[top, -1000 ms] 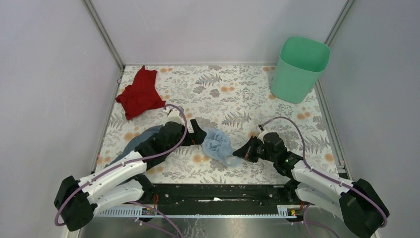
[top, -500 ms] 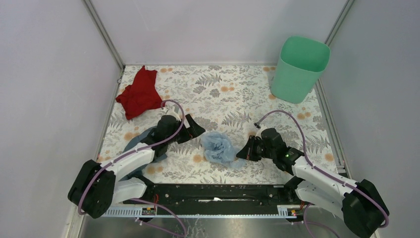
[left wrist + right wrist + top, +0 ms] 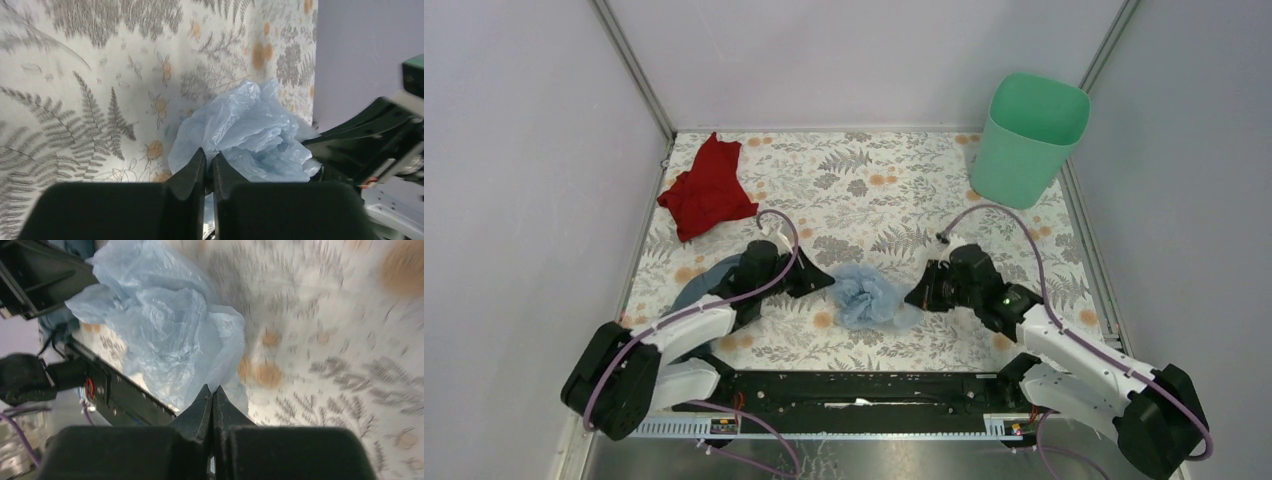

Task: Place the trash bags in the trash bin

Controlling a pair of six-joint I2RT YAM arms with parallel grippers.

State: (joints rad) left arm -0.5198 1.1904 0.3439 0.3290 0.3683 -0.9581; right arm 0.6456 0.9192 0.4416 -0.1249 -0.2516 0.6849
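Left gripper [image 3: 822, 282] and right gripper [image 3: 916, 297] face each other low in the middle of the overhead frame, with the trash bag [image 3: 864, 297] bunched between them on the table [image 3: 894, 200]. Open patterned surface stretches from the bag up to the back wall and toward the upper right. There the trash bin [image 3: 1029, 140] stands upright in the corner, well apart from the bag, its mouth open. Metal strips run along the left and right table edges, and a dark rail [image 3: 864, 385] borders the bottom edge just below the bag. The left gripper's jaws are drawn nearly together with only a slit between them, their tips at the bag's left edge with a fold of pale-blue film pinched there. The right gripper's jaws are pressed fully together, nipping the thin film at the bag's right side. A grey-blue cloth [image 3: 709, 280] lies under the left arm at lower left, and a red cloth [image 3: 709, 190] sits crumpled at upper left near the table edge. Fern and orange-flower print covers the tabletop, and plain pale walls close three sides.
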